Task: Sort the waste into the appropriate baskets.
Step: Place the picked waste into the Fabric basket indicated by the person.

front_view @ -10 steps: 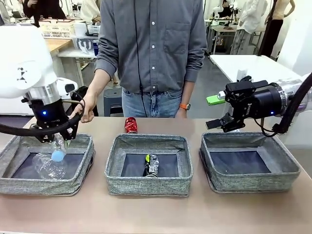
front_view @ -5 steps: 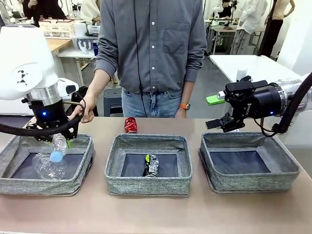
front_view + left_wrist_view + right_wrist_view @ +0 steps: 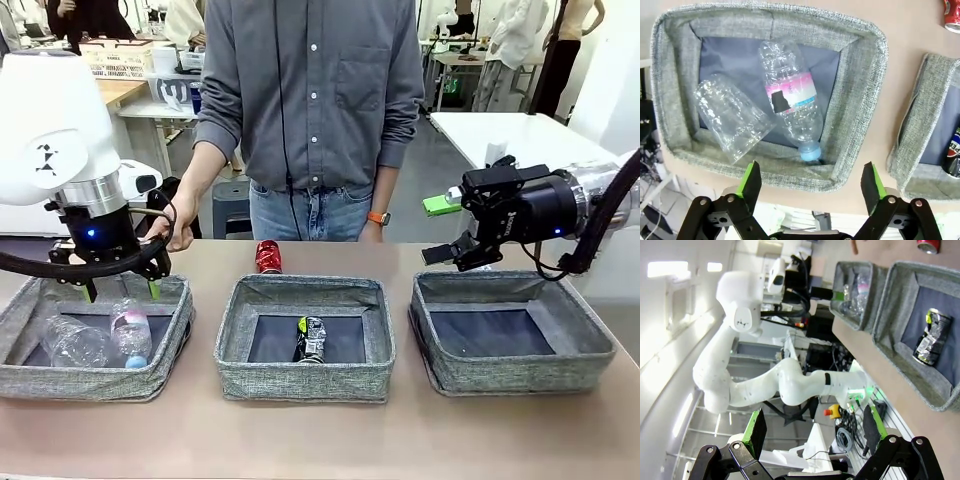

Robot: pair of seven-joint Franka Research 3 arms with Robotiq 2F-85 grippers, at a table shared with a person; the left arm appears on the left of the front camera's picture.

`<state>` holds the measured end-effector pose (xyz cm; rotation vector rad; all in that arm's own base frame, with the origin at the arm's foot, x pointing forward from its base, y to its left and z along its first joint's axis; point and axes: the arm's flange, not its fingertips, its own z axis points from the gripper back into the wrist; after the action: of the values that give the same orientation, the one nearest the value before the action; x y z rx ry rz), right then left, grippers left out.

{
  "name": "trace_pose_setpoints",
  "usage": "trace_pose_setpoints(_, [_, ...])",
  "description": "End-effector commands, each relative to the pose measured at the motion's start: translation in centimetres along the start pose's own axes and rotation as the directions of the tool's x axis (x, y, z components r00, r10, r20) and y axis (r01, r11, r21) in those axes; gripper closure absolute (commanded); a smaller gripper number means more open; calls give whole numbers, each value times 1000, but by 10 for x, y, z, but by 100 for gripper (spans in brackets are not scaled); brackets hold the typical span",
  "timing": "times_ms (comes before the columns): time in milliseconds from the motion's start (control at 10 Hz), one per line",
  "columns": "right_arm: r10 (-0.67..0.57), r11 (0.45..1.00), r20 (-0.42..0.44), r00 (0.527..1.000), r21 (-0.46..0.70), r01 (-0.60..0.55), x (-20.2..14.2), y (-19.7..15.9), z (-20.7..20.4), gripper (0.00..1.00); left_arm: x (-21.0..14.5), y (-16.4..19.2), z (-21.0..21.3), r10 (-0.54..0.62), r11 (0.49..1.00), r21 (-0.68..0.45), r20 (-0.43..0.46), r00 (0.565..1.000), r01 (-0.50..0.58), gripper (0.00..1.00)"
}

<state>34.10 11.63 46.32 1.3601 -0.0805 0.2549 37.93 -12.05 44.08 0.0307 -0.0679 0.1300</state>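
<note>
My left gripper (image 3: 122,290) hangs open over the left basket (image 3: 170,335), its fingers apart and bare in the left wrist view (image 3: 811,180). A pink-labelled, blue-capped bottle (image 3: 790,100) lies on the bottom of that basket (image 3: 860,100), against a second clear bottle (image 3: 732,117); both bottles (image 3: 130,335) (image 3: 72,340) rest side by side. The middle basket (image 3: 305,385) holds a dark can (image 3: 312,338). A red can (image 3: 267,257) lies on the table behind it. Above the right basket's (image 3: 510,375) far left corner, my right gripper (image 3: 438,230) is open and holds nothing.
A person stands at the far side, one hand (image 3: 180,235) resting by the table edge just behind my left gripper. The right basket has nothing in it. In the right wrist view, past the open gripper (image 3: 812,432), the dark can (image 3: 929,337) lies in the middle basket (image 3: 890,305).
My left gripper has opened and let go of the pink-labelled bottle, which dropped flat into the left basket beside the other bottle. The right arm has not moved.
</note>
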Motion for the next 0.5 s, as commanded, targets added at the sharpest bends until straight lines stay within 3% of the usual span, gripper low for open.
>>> trace_pose_setpoints(0, [10,1000,-9,1000,-4,-10,-1,1,1,0,-1,3,3,-11,1000,-3,8,1000,11,0])
trace_pose_setpoints(300, [10,1000,-9,1000,-4,-10,-1,1,1,0,3,-4,8,-39,998,-52,1,999,39,0])
trace_pose_setpoints(400, [10,1000,-9,1000,-4,-10,-1,1,1,0,-1,-5,20,-59,984,-168,-5,998,58,0])
